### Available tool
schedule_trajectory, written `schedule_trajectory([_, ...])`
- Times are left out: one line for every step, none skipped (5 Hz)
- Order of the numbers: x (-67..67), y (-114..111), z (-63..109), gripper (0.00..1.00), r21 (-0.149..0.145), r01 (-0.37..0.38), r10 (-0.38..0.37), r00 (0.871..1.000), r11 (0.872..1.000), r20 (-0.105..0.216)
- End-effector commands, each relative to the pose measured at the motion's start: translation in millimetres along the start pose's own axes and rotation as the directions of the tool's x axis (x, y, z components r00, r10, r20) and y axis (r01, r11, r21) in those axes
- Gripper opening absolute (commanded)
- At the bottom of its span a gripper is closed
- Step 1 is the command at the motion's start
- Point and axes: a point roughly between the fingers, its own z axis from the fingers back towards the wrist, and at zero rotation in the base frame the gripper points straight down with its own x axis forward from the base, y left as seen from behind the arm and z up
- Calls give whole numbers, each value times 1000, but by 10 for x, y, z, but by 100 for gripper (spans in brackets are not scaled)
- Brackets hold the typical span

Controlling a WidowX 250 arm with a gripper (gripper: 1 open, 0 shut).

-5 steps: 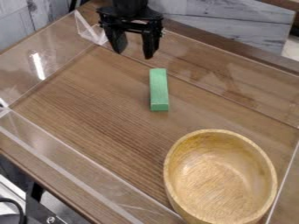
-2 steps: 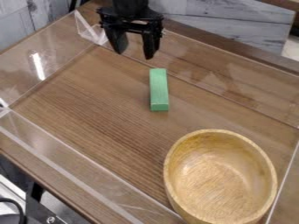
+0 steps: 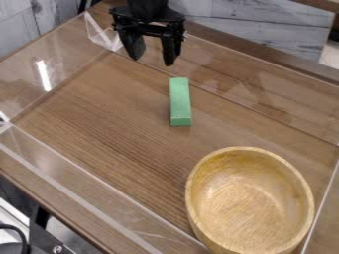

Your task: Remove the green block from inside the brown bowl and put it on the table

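Observation:
The green block lies flat on the table, near its middle, long side pointing away from the camera. The brown bowl stands at the front right corner, holding nothing that I can see. My gripper hangs at the back of the table, above and behind the block, apart from it. Its two dark fingers point down and stand open with nothing between them.
Low clear acrylic walls run along the table's edges. A white marble-patterned wall rises behind the table. The bowl's rim sits close to the front right edge.

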Motion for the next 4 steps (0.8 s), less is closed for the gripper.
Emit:
schedule_trajectory([63,33,241,100,13,-7,6,996,1000,85])
schedule_trajectory([61,29,242,100,12,-7,6,996,1000,87])
schedule_trajectory([60,25,242,100,11,-6,6,996,1000,90])
schedule_trajectory([58,18,247,100,10,-5,4,996,1000,93])
